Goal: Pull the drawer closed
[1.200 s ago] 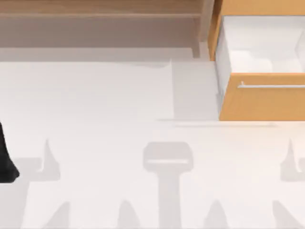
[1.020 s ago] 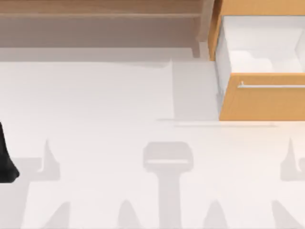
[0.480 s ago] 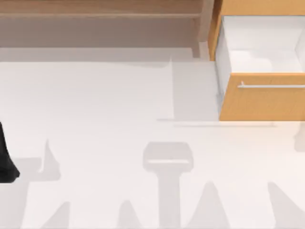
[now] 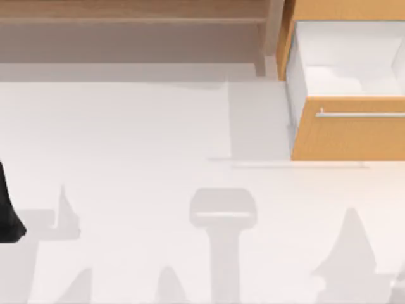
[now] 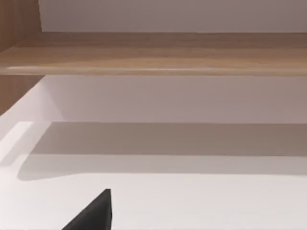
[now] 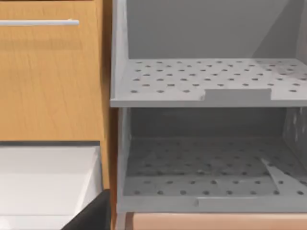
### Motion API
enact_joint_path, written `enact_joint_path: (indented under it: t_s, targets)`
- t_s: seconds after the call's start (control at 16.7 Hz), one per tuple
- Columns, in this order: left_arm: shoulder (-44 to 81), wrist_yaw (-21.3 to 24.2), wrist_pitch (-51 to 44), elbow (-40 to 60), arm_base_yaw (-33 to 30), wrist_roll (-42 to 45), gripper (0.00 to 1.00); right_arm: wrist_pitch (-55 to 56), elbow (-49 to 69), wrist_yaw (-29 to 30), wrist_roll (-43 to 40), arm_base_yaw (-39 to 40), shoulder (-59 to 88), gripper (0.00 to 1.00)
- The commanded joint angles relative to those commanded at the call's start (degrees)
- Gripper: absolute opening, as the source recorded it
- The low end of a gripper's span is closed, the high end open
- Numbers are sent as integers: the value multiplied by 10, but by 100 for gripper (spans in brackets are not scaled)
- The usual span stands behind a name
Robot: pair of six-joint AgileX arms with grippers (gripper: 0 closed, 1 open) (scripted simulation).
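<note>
The drawer (image 4: 347, 135) stands pulled out at the table's far right, showing its orange-tan front, thin silver bar handle (image 4: 361, 114) and white inner walls (image 4: 345, 60). In the right wrist view the orange-tan front (image 6: 48, 81) and the handle (image 6: 38, 22) face the camera from close up, and a black part of my right gripper (image 6: 93, 215) shows at the picture's edge, apart from the drawer. My left arm (image 4: 6, 215) is parked at the table's left edge. A black part of its gripper (image 5: 93, 214) hangs over bare white table.
A long brown wooden shelf (image 4: 133, 12) runs along the back, also seen in the left wrist view (image 5: 153, 52). A grey perforated two-level rack (image 6: 206, 81) stands right beside the drawer's cabinet. The white table (image 4: 158, 139) lies open in front of the drawer.
The arm shadows on the table's lower right have shifted and merged into one tall shape. The drawer and my left arm have not moved.
</note>
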Motion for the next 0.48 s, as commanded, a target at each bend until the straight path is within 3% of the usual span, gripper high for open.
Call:
enact_joint_path:
  t_s: [0.48]
  targets:
    - [0,0,0,0,0,0,100,24,10,-21,0,-21,31,100]
